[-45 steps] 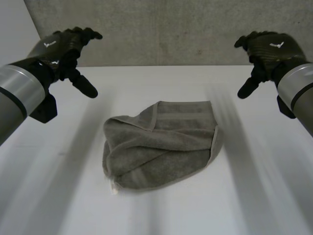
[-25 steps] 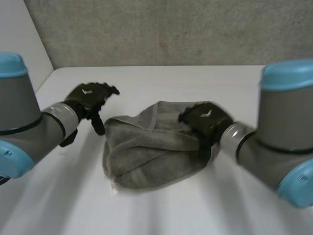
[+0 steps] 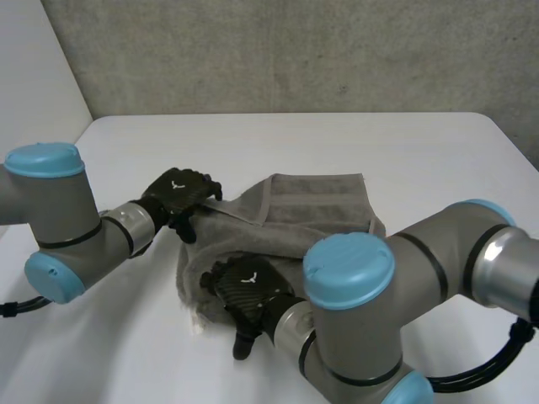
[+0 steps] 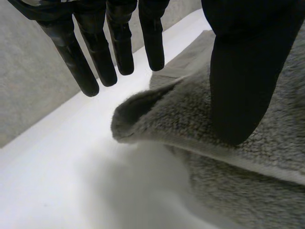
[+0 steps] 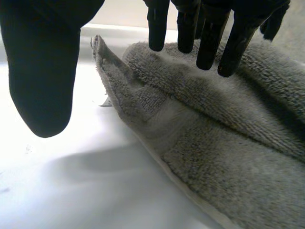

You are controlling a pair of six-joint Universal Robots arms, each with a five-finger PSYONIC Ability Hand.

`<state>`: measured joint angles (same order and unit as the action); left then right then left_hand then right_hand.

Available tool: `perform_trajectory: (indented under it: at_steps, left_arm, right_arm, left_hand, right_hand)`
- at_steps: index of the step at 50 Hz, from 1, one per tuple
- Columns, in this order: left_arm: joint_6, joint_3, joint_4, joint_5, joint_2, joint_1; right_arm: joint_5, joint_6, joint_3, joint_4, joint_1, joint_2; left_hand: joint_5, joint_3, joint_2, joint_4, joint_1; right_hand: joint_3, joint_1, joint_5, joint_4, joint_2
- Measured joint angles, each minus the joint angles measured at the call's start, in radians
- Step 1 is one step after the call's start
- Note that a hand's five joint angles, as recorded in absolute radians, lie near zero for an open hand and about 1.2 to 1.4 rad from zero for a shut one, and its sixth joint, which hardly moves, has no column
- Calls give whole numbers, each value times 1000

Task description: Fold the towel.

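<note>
A grey towel [image 3: 312, 220] lies loosely bunched in the middle of the white table [image 3: 421, 160]. My left hand [image 3: 178, 195] is down at the towel's far left corner. In the left wrist view its fingers [image 4: 95, 62] reach straight out over the bare table, its thumb rests on the towel [image 4: 190, 124] by a raised fold, and it is open. My right hand [image 3: 248, 290] sits at the towel's near left edge. In the right wrist view its straight fingers [image 5: 209, 38] hover over the towel [image 5: 228, 157], with the thumb off to the side above the table.
A grey wall [image 3: 295, 50] runs behind the table. The table's left edge [image 3: 76, 139] is close to my left arm. My right arm, with its light-blue caps [image 3: 347, 268], crosses in front of the towel's near side.
Both hands came down from high at the far sides to the towel. The left went to its far left corner; the right swept across to the near left edge.
</note>
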<state>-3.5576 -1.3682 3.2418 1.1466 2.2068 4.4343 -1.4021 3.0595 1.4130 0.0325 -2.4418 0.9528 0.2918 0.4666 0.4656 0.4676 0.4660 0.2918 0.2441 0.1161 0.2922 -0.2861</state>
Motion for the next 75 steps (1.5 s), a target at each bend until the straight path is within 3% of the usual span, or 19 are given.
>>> perform_trajectory:
  at_steps: [15,19,24,30,35,42,46,50,55,61,73,75]
  left_arm:
    - [-34,18,22,0,40,2]
    - [-34,22,23,1,53,2]
    - [-33,24,35,3,57,2]
    - [-31,21,46,18,36,0]
    - [-24,6,47,81,-54,-11]
    - [-10,-40,42,178,-239,-22]
    - [33,-90,40,231,-394,-26]
    - [93,-128,35,243,-459,-29]
    - [201,-183,21,244,-476,-40]
    - [246,-206,15,256,-401,-49]
    - [284,-220,8,290,-237,-100]
    - [303,-226,5,290,-229,-122]
  right_arm:
    - [-50,34,-54,105,-11,-111]
    - [-78,30,-67,128,-10,-134]
    - [-95,28,-74,141,-9,-145]
    - [-106,27,-74,138,-1,-119]
    - [-119,20,-56,127,48,6]
    - [-96,-22,-28,64,259,259]
    - [-40,-74,-42,-16,420,387]
    - [6,-97,-66,-58,505,413]
    - [49,-108,-101,-79,580,359]
    - [49,-124,-149,-73,598,234]
    - [-54,-209,-288,0,643,-7]
    - [-71,-213,-299,18,644,-21]
  left_hand:
    - [122,123,126,122,128]
    - [228,232,233,231,239]
    - [467,477,478,467,476]
    - [677,690,695,689,660]
    - [718,739,743,740,685]
    - [723,745,749,747,690]
    - [728,747,750,748,690]
    - [728,747,751,749,690]
    - [729,748,751,749,690]
    - [729,748,751,749,690]
    - [716,713,715,713,688]
    - [639,633,622,630,644]
  right_hand:
    - [401,340,370,399,-412]
    - [542,443,510,542,-537]
    - [866,715,841,870,-871]
    - [889,720,860,897,-885]
    - [889,720,861,898,-885]
    - [889,720,862,898,-885]
    - [889,720,863,898,-885]
    - [889,720,864,898,-885]
    - [889,720,866,898,-885]
    - [889,720,866,898,-885]
    - [890,717,866,898,-885]
    - [563,422,559,571,-554]
